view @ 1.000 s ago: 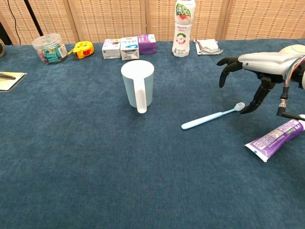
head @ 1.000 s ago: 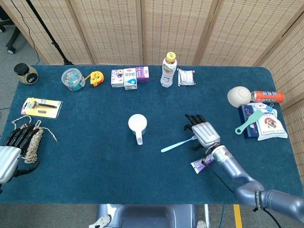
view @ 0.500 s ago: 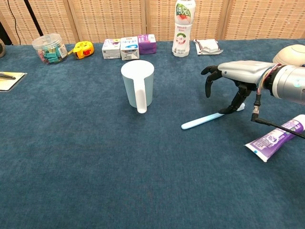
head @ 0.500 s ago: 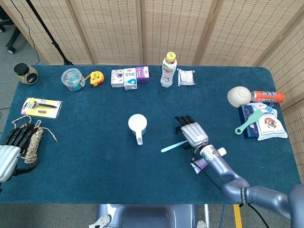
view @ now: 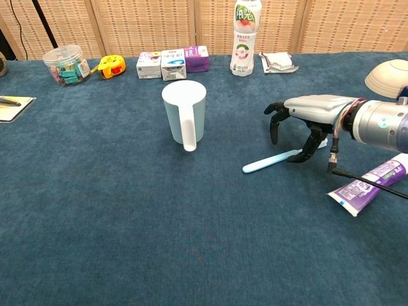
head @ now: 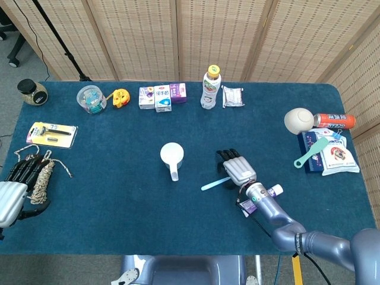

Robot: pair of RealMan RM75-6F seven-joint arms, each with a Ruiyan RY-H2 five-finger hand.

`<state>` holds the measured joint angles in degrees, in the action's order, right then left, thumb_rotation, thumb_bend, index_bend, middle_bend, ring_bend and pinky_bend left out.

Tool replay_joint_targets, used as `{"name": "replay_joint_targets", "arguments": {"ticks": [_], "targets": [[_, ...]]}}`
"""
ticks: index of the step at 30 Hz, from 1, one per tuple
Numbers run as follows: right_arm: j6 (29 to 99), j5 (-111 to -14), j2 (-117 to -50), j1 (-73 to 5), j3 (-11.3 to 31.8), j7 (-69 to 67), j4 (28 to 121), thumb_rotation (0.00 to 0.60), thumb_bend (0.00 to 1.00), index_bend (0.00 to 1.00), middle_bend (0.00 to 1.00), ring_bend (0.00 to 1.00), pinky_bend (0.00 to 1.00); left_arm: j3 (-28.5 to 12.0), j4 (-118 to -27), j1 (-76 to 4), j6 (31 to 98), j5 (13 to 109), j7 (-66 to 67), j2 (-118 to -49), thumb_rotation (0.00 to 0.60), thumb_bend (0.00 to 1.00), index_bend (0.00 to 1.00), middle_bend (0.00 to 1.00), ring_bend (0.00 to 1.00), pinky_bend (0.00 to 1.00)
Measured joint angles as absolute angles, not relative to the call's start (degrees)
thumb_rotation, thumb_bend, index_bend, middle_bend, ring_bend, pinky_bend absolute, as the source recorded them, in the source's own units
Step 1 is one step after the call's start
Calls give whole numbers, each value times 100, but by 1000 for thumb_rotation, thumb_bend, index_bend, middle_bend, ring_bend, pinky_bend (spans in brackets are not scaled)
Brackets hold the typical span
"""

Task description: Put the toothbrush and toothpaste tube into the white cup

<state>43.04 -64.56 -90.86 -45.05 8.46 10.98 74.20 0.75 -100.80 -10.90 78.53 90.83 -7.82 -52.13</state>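
Change: over the last second the right hand (view: 306,121) has slid leftward along the toothbrush (view: 271,160), from its bristle end toward mid-handle
Meaning: likely lining up a pick-up; nothing is in the cup yet
Right hand: palm down over the brush, fingers apart and curled downward, tips near or touching the handle, holding nothing
Left hand: the left hand (head: 15,187) hovers above the table's near left edge beside a coil of rope (head: 41,178), unmoved; whether it grips anything I cannot tell
Toothbrush: slim pale-blue plastic stick, flat on the cloth, right of the cup
Toothpaste: toothpaste tube (view: 373,182), soft purple tube, white cap, lying just beyond the right wrist
Cup: white cup (view: 183,113), smooth, upright, handle toward the camera
Table: table (view: 127,242) under dark blue napped cloth
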Motion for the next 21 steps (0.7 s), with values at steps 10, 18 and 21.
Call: {"name": "replay_joint_targets", "arguments": {"ticks": [10,18,21], "targets": [[4221,-6317,-9194,-4561,815,1171,7400,600,301,422,63,0,0,70,-10063,-1089,7849,9071,-839,-5200,600,245,0,0,0,0],[4229,-6322,-9191,-4585,810,1191,7485,600,312,437,63,0,0,73,-10050,-1085,7863,9093,-862,-5196,600,244,0,0,0,0],[4202,-6273,-9201,-4612,810,1237,7484,600,324,438,63,0,0,75,-10049,-1083,7867,9100,-856,-5198,600,244,0,0,0,0]]}}
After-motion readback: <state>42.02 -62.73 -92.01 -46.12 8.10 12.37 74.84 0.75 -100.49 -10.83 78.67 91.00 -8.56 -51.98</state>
